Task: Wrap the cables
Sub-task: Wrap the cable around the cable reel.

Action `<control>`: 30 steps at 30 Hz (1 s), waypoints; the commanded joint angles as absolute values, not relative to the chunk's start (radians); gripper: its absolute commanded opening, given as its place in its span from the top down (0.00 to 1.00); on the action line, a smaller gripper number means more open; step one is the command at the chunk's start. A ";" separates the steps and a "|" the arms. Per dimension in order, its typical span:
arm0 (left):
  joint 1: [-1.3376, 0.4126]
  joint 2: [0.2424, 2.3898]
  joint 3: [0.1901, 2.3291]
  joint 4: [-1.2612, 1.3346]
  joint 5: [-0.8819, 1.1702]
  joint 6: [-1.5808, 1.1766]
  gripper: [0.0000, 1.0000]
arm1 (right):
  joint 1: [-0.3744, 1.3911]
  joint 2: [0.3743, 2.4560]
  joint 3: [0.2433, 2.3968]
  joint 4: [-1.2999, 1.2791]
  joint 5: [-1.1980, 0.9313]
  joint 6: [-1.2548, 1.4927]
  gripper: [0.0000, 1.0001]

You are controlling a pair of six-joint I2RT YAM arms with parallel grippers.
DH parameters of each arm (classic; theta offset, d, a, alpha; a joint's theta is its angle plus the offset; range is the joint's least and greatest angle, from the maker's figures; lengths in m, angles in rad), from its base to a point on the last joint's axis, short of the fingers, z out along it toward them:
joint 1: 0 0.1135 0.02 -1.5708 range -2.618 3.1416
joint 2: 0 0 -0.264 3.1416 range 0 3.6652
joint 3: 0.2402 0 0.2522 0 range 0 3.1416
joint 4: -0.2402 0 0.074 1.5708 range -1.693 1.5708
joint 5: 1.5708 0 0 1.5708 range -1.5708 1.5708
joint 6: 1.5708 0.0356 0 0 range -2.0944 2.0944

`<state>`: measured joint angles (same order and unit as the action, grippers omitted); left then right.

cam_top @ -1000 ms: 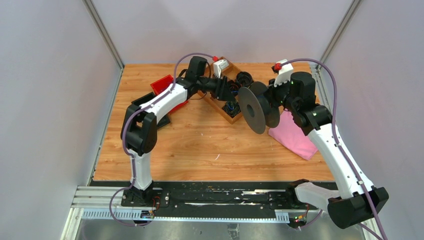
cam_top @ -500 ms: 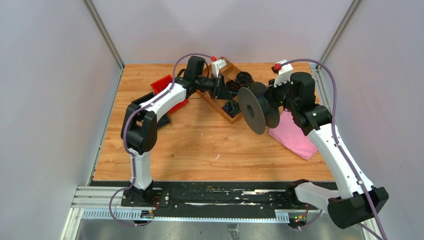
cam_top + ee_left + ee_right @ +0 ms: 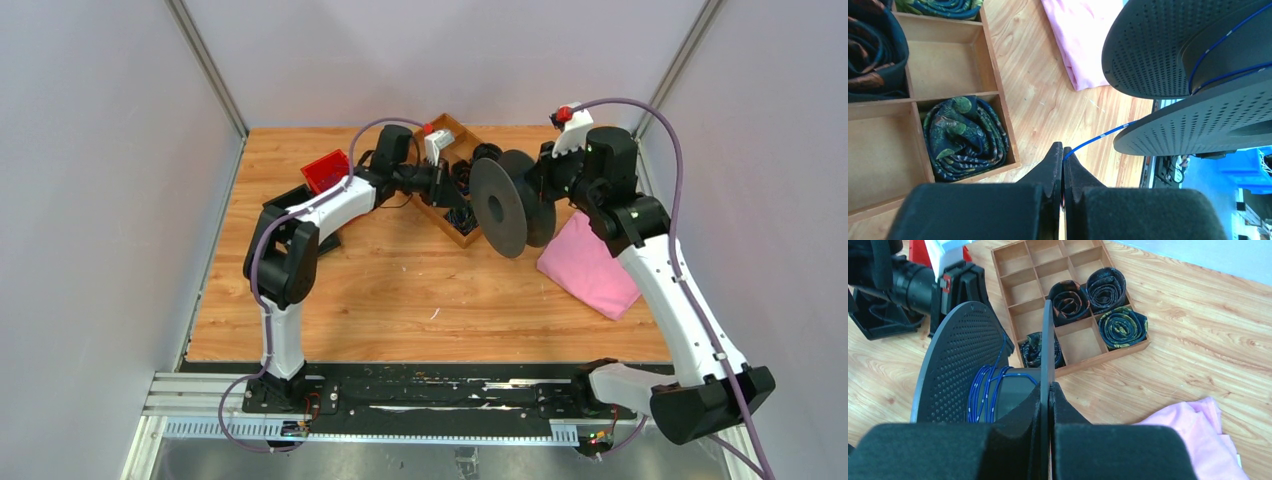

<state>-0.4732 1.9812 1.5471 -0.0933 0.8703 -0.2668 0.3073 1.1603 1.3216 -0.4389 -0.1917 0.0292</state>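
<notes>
Left gripper (image 3: 1063, 150): jaws pressed together on the thin blue cable (image 3: 1098, 136), held at the very fingertips, lower centre of the left wrist view. From there the cable rises to the right and passes behind the edge of the spool (image 3: 1188, 120). A few turns already sit on the hub, lower left of the right wrist view.

Right gripper (image 3: 1049, 387): clamped on the rim of one spool disc, carrying the spool on edge above the table.

Risks, as we judge them:
- The pinch is at the tips only. A firm pull during winding could draw the cable out, and the turns on the hub would then loosen.
- The cable crosses a disc edge. If the feed angle drifts, it may ride over the rim instead of dropping onto the hub.
- The spool hangs from a rim grip, so cable tension could twist it in the jaws.
- The left arm works just beside the wooden tray (image 3: 1003, 105) of rolled ties (image 3: 965, 137), so slack could snag there. The pink cloth (image 3: 585, 265) looks well clear.
</notes>
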 commanded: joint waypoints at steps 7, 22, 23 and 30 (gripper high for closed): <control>-0.516 1.945 1.419 0.071 0.809 -0.335 1.00 | 0.265 1.221 1.467 -0.417 -0.143 0.209 0.99; -0.608 1.924 1.292 0.335 0.798 -0.548 0.95 | 0.243 1.267 1.509 -0.443 -0.026 0.281 0.99; -0.613 1.923 1.284 0.357 0.799 -0.560 0.94 | 0.243 1.267 1.509 -0.442 -0.022 0.282 0.99; -0.646 1.926 1.233 0.487 0.819 -0.648 0.87 | 0.235 1.276 1.511 -0.436 -0.006 0.289 0.99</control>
<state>-0.6292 1.9549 1.2602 0.3622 0.8024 -0.5797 0.2584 1.2816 1.4544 -0.5137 -0.0422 0.2569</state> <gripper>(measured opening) 0.118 0.034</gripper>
